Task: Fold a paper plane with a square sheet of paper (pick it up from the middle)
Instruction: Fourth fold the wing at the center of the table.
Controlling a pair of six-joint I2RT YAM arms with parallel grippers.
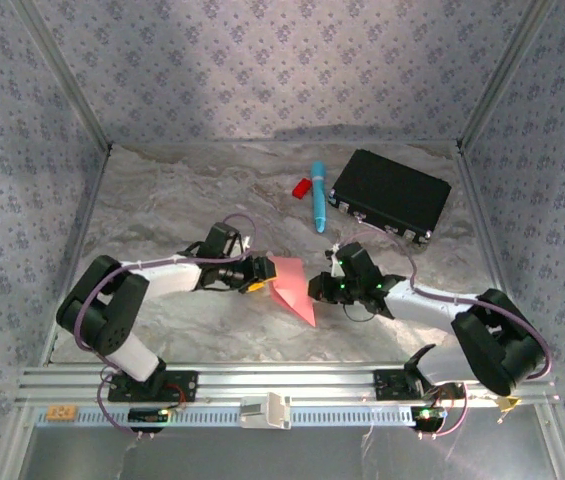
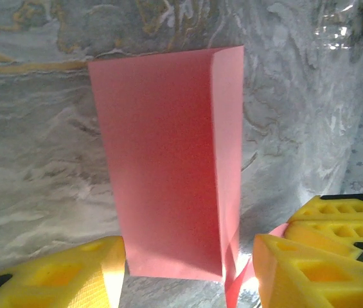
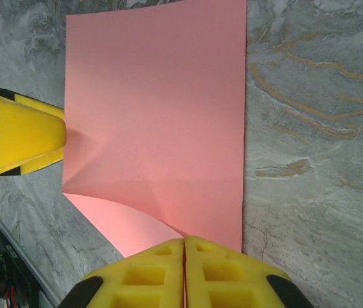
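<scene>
colours: square sheet of paper (image 3: 155, 115) plain pink-red. table (image 1: 162, 200) grey marble, tan veins. walls (image 1: 262, 60) grey-lilac, small floral print. pen (image 1: 318, 195) blue, case (image 1: 390, 193) black, small plastic piece (image 1: 303, 187) red. finger pads (image 3: 14, 138) yellow. arms (image 1: 162, 275) black and white, cables (image 1: 79, 315) purple.

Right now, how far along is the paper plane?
Early. Done: the square sheet of paper has one narrow flap folded over. In hand: the right gripper pinches its edge; the left gripper straddles it, jaws apart. Left: nose, wings, centre ridge.
</scene>
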